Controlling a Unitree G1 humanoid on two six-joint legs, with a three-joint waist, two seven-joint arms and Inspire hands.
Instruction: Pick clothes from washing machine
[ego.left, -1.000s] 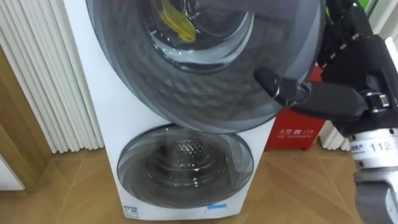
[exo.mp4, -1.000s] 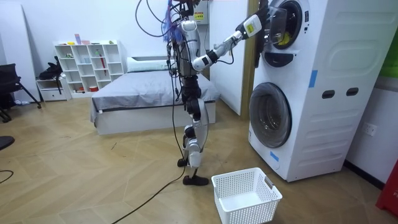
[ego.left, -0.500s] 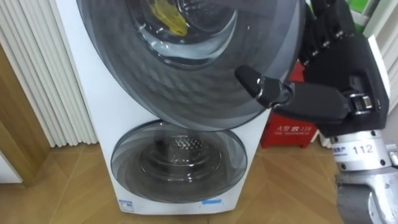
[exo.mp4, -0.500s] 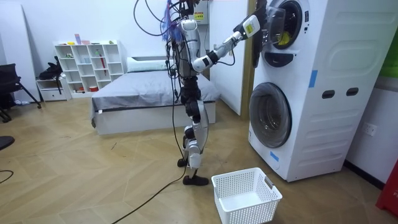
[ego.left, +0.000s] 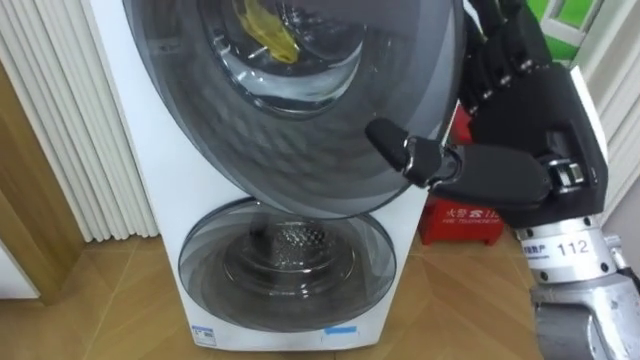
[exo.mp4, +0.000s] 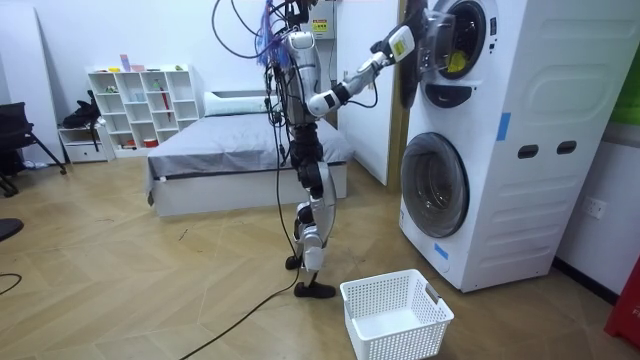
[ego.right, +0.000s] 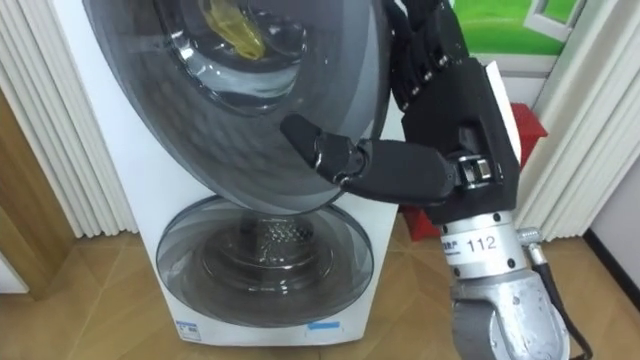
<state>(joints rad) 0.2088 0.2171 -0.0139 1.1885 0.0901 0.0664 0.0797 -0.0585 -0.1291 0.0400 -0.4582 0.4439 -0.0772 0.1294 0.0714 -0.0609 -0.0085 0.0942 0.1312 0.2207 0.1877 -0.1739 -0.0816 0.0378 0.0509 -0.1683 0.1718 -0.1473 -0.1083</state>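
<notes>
Right hand (ego.left: 530, 130), right of frame: thumb lies across the front of the upper door (ego.left: 300, 150) and fingers hook behind its rim. It pinches the edge, presumably to swing the door wide. Yellow garment (ego.left: 262, 28) sits in the drum behind the glass, top centre. White basket (exo.mp4: 385, 335) stands on the floor, lower centre, likely to receive it.

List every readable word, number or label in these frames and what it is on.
"112": white band on the wrist of the right hand, which grips the upper door.
"119": red box beside the washing machine, after white characters too small to read.
Blue stickers on the machine's bottom edge: too small to read.
</notes>
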